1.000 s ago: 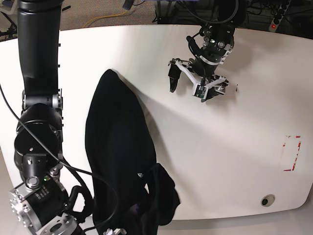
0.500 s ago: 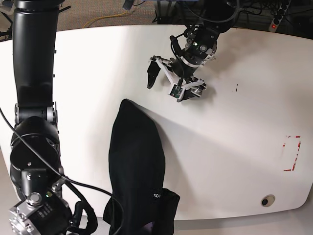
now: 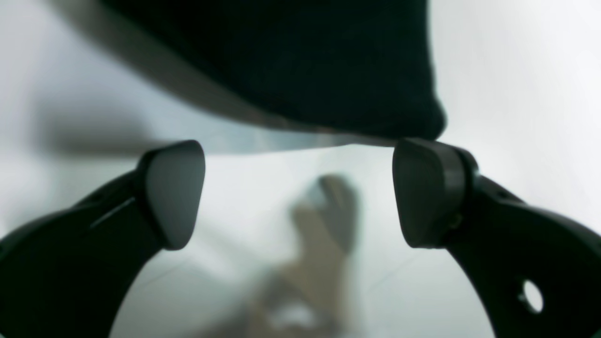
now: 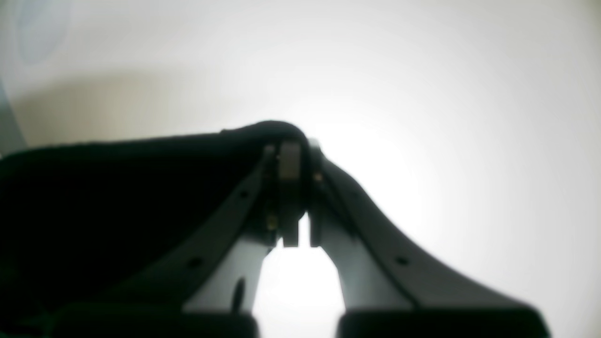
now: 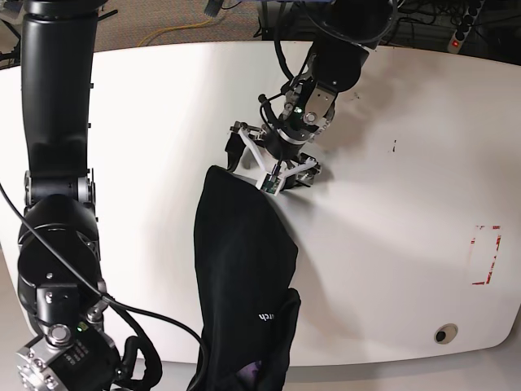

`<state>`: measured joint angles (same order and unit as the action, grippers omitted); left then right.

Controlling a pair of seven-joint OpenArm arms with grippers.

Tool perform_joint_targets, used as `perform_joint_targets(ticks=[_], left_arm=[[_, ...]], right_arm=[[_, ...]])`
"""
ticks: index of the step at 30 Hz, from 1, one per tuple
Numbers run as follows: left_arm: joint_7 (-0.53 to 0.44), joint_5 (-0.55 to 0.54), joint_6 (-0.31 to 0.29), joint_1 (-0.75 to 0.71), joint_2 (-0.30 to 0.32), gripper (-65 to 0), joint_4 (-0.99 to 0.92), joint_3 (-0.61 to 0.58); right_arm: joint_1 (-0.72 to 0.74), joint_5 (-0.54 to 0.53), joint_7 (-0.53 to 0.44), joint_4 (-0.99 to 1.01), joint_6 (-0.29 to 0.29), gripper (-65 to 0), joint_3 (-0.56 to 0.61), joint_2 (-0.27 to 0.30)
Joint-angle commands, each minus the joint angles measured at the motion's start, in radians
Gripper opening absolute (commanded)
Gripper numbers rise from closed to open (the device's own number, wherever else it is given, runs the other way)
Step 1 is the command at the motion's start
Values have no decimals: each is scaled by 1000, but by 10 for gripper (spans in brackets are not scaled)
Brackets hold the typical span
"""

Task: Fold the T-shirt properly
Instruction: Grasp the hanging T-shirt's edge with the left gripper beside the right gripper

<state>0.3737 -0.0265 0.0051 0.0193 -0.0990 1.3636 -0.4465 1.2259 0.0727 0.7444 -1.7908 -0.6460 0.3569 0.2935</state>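
The T-shirt [image 5: 240, 277] hangs bunched in a long drape above the table [image 5: 391, 244], its lower end hanging by the left gripper. The right gripper [image 4: 291, 159] is pinched on a cloth edge. The left gripper [image 5: 259, 161], fingers [image 3: 176, 192] spread wide, sits at the shirt's lower tip. Judged step: securing a second hold. Next, closing on that tip before spreading the shirt flat.

T-shirt [image 5: 240, 269]: matt black soft cloth. Table [image 5: 391, 212]: smooth white, slight sheen. Left claw [image 3: 300, 192]: matt black plastic.
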Motion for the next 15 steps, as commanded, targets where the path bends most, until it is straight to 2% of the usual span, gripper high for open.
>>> perform_joint_targets(ticks=[1, 6, 10, 14, 15], left_arm=[[-22, -3, -1, 34, -38, -51, -25, -2], [-31, -3, -1, 70, -58, -51, -94, -4], [-97, -5, -1, 94, -58, -60, -154, -64], [-155, -5, 0, 101, -58, -158, -204, -114], [-170, -5, 0, 103, -58, -204, -214, -122]], right_arm=[[39, 8, -12, -5, 21, -650, -9, 0], [38, 8, -12, -5, 21, -650, -9, 0], [22, 8, -12, -5, 21, -650, -12, 0], [16, 8, -10, -5, 21, -650, -11, 0], [9, 8, -10, -5, 21, -650, -12, 0]])
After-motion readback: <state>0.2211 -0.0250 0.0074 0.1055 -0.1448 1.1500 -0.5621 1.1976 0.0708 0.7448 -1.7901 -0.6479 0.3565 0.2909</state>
